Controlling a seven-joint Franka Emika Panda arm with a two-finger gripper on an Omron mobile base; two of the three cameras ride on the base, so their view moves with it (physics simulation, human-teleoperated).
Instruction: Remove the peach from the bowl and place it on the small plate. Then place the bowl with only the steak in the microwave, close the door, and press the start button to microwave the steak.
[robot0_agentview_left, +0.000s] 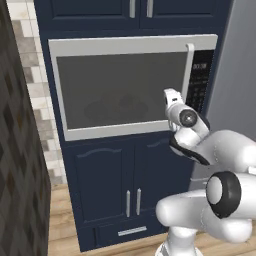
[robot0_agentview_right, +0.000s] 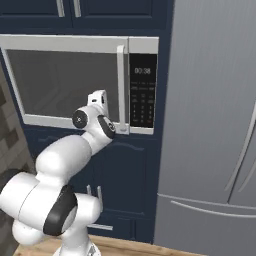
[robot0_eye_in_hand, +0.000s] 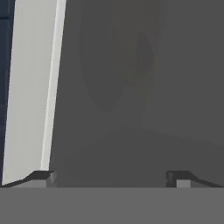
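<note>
Claw (robot0_eye_in_hand: 109, 177) spread at microwave door (robot0_agentview_left: 120, 90) | display (robot0_agentview_right: 142, 71) 00:38

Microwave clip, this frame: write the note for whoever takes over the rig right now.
Gripper: open, empty, right up against the microwave door glass, near its handle side.
Door looks shut. A dim shape behind the glass is probably the bowl; contents cannot be made out.
Display on the control panel reads 00:38.
Done, apparently: bowl loaded, door closed.
Left: confirm the door is latched, then press start.
</note>
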